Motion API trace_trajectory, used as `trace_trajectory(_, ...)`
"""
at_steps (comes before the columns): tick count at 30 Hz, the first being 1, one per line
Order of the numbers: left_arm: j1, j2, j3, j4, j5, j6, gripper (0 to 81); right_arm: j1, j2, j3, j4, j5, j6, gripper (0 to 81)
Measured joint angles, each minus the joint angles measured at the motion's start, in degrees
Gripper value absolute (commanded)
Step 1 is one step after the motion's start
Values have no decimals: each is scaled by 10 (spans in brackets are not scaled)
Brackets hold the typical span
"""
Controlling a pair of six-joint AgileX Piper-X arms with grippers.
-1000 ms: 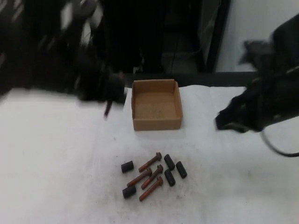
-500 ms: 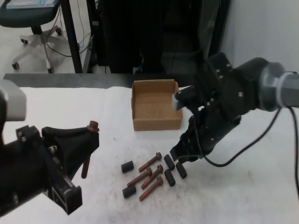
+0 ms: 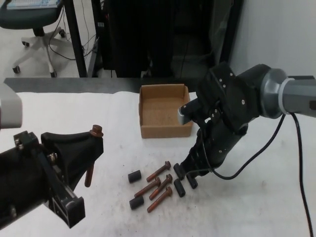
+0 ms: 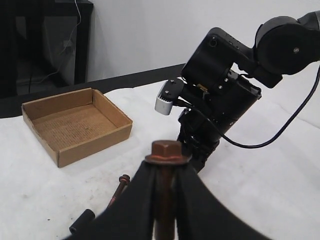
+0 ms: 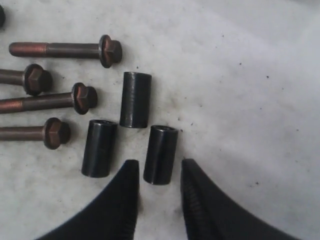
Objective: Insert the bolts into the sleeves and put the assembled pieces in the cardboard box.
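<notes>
My left gripper [image 4: 164,172] is shut on a rusty bolt [image 4: 165,152], held upright with its hex head on top; in the high view that bolt [image 3: 90,170] hangs over the bench's front left. My right gripper [image 5: 159,165] is open, low over the black sleeves, with its fingers on either side of the near end of one sleeve [image 5: 161,154]. Two more sleeves [image 5: 135,99] lie beside it. Several loose bolts [image 3: 159,185] and sleeves [image 3: 134,176] lie on the white bench. The cardboard box [image 3: 165,129] stands behind them, with nothing inside.
The right arm's body [image 3: 227,113] leans over the box's right side, with its cable [image 3: 256,158] trailing to the right. An office chair [image 3: 34,29] and dark stands are behind the bench. Bare white cloth [image 3: 266,207] lies at the front right.
The left arm has come from the far left to the front left with its bolt. The right arm has swung in from the right and lowered over the sleeves.
</notes>
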Motion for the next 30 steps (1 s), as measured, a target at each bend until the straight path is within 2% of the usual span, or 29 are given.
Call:
trace_trajectory(23,0,0,0,0,0,0,0,4,68,-2,-40,0,-14,283)
trace_trajectory(25,0,0,0,0,-1,0,0,5,71,-5,-37,2,-15,239)
trace_trajectory(28,0,0,0,0,-2,0,0,5,70,-5,-38,4,-15,15)
trace_trajectory(30,0,0,0,-3,-1,0,0,5,70,-6,-38,4,-15,9)
